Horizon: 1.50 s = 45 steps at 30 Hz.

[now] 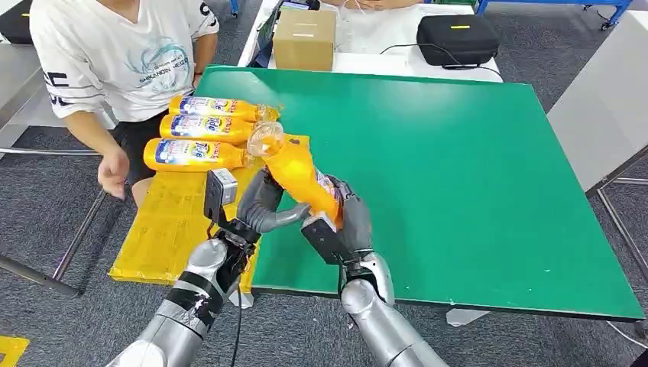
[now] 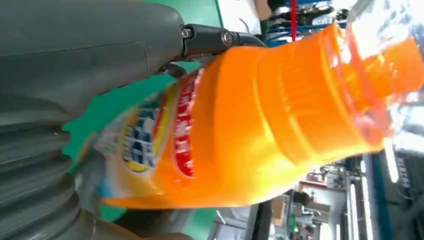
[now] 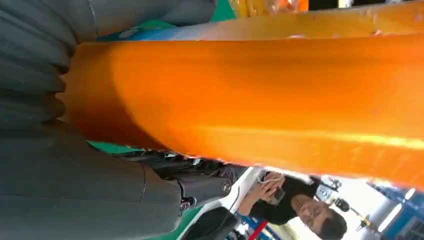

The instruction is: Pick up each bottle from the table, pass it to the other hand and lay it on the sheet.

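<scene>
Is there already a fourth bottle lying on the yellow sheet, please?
No, the head view shows three bottles lying on the yellow sheet, while the fourth bottle is held up between both hands.

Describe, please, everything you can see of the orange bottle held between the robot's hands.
The orange bottle looks like glossy plastic, with a clear cap, a ribbed shoulder and a blue, red and white label. It is held tilted above the green table's near left edge, cap pointing away toward the yellow sheet. The right hand grips its lower body; the left hand touches its side.
</scene>
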Each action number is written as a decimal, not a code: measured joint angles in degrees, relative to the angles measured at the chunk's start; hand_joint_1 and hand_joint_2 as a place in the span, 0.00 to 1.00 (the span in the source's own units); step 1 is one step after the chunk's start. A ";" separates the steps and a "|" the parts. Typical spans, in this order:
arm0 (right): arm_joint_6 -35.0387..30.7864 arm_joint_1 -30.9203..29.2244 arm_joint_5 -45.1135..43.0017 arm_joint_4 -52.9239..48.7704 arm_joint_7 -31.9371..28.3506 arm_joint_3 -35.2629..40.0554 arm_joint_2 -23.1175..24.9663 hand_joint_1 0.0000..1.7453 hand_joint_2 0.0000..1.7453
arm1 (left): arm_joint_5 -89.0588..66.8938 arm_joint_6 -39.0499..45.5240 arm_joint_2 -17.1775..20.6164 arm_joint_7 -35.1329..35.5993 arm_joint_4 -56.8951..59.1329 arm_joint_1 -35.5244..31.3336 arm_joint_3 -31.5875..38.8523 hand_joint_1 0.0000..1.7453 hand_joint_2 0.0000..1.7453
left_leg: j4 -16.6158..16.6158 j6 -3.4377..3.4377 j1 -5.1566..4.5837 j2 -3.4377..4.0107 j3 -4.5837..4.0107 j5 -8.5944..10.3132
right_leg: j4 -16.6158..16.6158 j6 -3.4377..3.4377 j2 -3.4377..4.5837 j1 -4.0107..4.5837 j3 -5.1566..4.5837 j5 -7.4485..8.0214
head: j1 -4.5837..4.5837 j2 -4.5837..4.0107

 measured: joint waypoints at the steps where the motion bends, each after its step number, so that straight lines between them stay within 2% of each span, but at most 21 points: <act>1: 0.56 -0.33 0.35 0.46 0.43 0.39 0.15 1.00 1.00 | 0.15 0.00 0.00 0.04 -0.43 0.08 -0.17 0.00 1.00 | 0.00 0.00 0.00 0.01 0.00 0.00 | 0.00 0.00 0.00 0.00 0.00 0.00 | -0.02 0.00; 14: 1.70 -2.45 3.40 3.49 1.68 2.73 1.33 1.00 1.00 | -0.35 1.09 0.15 0.35 -1.77 0.20 -0.74 0.00 1.00 | 0.00 0.00 0.00 -0.01 -0.01 0.00 | 0.01 0.00 -0.01 0.00 0.00 0.00 | 0.00 0.00; 15: 1.70 -2.58 3.91 3.65 1.95 3.06 1.51 1.00 1.00 | -0.79 1.71 0.17 0.37 -1.77 0.17 -0.81 1.00 1.00 | 0.00 0.00 0.00 -0.01 -0.01 0.00 | 0.00 0.00 0.00 0.00 0.00 0.00 | 0.00 0.00; 18: 1.48 -2.80 5.51 3.91 2.91 4.33 2.08 1.00 1.00 | -3.48 5.65 0.39 0.52 -1.55 -0.31 -1.05 1.00 1.00 | 0.00 0.00 0.00 0.00 0.00 0.00 | 0.00 0.00 0.00 0.00 -0.03 0.00 | 0.00 0.00; 19: 1.46 -2.80 5.53 3.91 3.41 4.79 2.27 0.74 1.00 | -4.66 7.28 0.48 0.52 -1.13 -0.54 -1.05 1.00 1.00 | 0.00 0.00 0.00 -0.01 0.00 0.00 | 0.00 0.00 -0.01 0.00 -0.03 0.00 | -0.04 0.00; 20: 1.44 -2.81 5.53 3.89 3.69 5.01 2.32 0.03 1.00 | -5.42 8.27 0.52 0.44 -0.65 -0.76 -1.07 1.00 1.00 | 0.00 0.00 0.00 -0.05 0.00 0.01 | 0.00 0.00 -0.02 0.00 -0.02 0.00 | 0.00 0.00; 21: 1.40 -2.84 5.42 3.89 3.98 5.22 2.32 0.00 1.00 | -5.95 9.05 0.55 0.22 -0.11 -1.00 -1.05 1.00 1.00 | 0.00 0.00 0.01 -0.05 -0.01 0.01 | 0.01 0.00 -0.02 0.00 -0.02 0.00 | 0.00 0.00; 32: -0.11 -1.78 -1.08 2.07 2.12 6.45 2.25 0.00 1.00 | -3.93 9.90 0.85 -2.03 6.12 -3.23 2.12 1.00 1.00 | 0.00 0.00 0.00 -0.03 -0.07 0.01 | 0.02 0.00 -0.02 0.00 -0.08 0.00 | 0.00 0.00; 42: -0.61 -1.27 -2.61 -0.31 0.98 6.34 1.88 0.00 1.00 | -3.45 9.95 1.97 -1.90 8.04 -3.62 4.79 1.00 1.00 | 0.00 -0.02 0.01 0.05 -0.11 0.02 | 0.02 0.00 0.01 0.00 -0.16 0.00 | 0.00 0.00; 45: -1.16 -0.37 -5.95 -1.88 -0.90 5.66 1.70 0.00 1.00 | -5.86 13.98 2.54 -3.17 8.18 -3.93 5.33 1.00 1.00 | 0.00 -0.01 0.01 0.01 -0.14 0.02 | 0.02 0.00 -0.01 0.00 -0.16 0.00 | 0.00 0.00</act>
